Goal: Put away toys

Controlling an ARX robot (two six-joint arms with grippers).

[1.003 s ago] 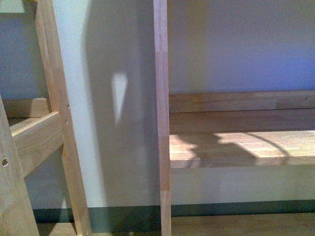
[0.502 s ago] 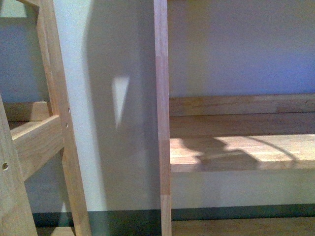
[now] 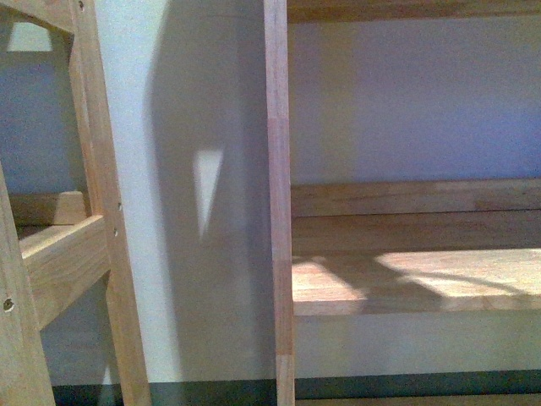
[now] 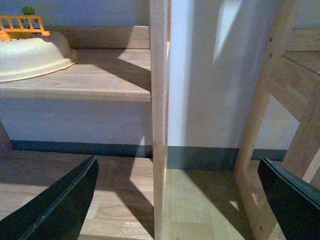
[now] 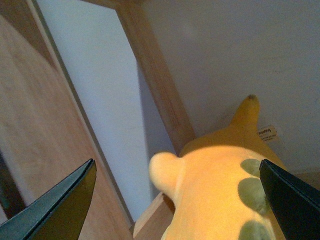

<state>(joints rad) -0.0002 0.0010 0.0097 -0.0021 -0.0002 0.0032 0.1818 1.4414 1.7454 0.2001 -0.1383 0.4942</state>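
My front view has climbed; the shelf (image 3: pixel 414 283) sits lower. Right gripper (image 5: pixel 175 200) spread wide over the plush (image 5: pixel 220 190); left gripper (image 4: pixel 177 200) wide, empty.

In the front view the whole scene has slid downward in the frame. The wooden shelf (image 3: pixel 414 283) on the right sits lower than before, and the dark baseboard (image 3: pixel 406 385) is now pressed against the bottom edge. A second wooden board (image 3: pixel 414 8) has come into sight along the top right edge. The cross rail of the ladder-like frame (image 3: pixel 68 254) on the left also sits lower. The sunlit patch on the shelf looks narrower, though the blur makes that uncertain.
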